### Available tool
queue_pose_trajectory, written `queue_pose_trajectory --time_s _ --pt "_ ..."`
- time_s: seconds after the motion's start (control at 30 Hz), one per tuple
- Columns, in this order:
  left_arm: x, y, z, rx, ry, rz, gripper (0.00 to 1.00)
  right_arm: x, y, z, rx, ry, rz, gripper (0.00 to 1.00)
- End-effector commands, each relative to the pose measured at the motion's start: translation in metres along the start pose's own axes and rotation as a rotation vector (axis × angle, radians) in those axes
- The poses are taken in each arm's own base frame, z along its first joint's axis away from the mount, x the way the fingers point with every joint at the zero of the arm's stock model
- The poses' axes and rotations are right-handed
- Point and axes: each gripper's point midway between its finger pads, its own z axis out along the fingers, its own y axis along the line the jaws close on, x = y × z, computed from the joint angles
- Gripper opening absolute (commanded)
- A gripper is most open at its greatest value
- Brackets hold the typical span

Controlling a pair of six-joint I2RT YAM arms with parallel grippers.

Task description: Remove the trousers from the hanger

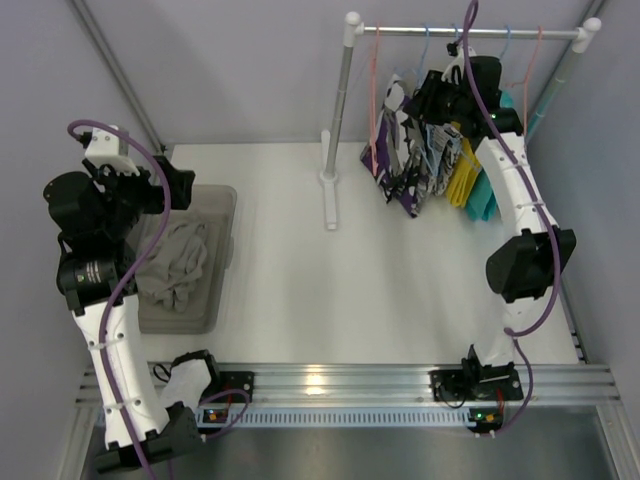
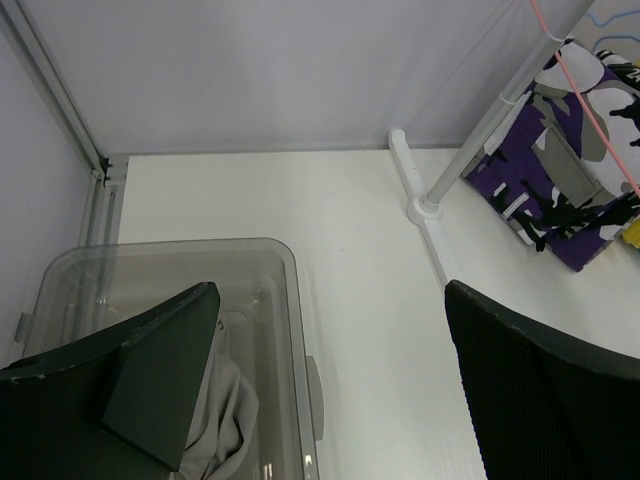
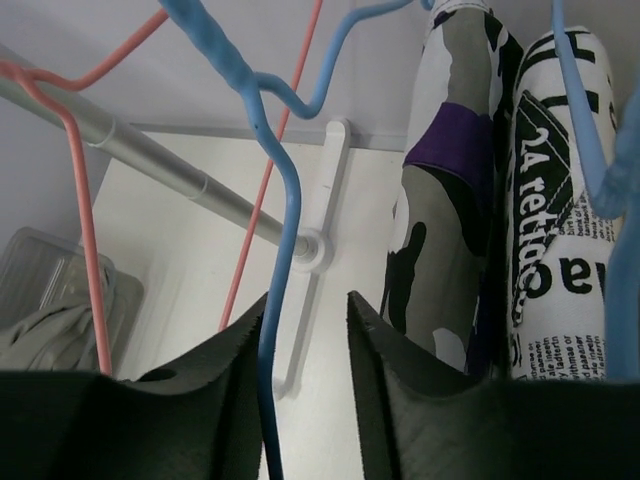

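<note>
R gripper point(image 3: 307, 300) jaws straddle blue hanger point(image 3: 294, 195), not clamped

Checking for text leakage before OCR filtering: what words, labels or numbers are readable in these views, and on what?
"24 retid": large white print running sideways on a black patch of the newsprint-pattern trousers; the last letters are uncertain.
"ma": a fragment lower on the same fabric.
Fine print on that fabric: too small and blurred to read.
Top and left wrist views: nothing legible.
</note>
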Motion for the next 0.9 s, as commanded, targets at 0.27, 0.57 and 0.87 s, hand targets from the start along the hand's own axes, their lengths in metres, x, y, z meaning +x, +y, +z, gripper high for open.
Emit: queue_pose_trajectory --time_s 0.27,0.57,0.87 --pt "-0.011 0.0 0.006 0.015 -0.045 -0.001 0.99 -0.049 0.04 -0.032 -0.118 -0.128 0.004 0.0" --pt "-0.015 -0.002 0.007 0.032 -0.069 0.025 0.99 -0.1 0.071 -0.081 -0.209 -0.286 0.023 0.0" --pt "-0.017 -0.002 0.007 0.033 -0.082 0.039 0.99 -0.142 0.095 -0.123 -0.275 -0.428 -0.035 0.0"
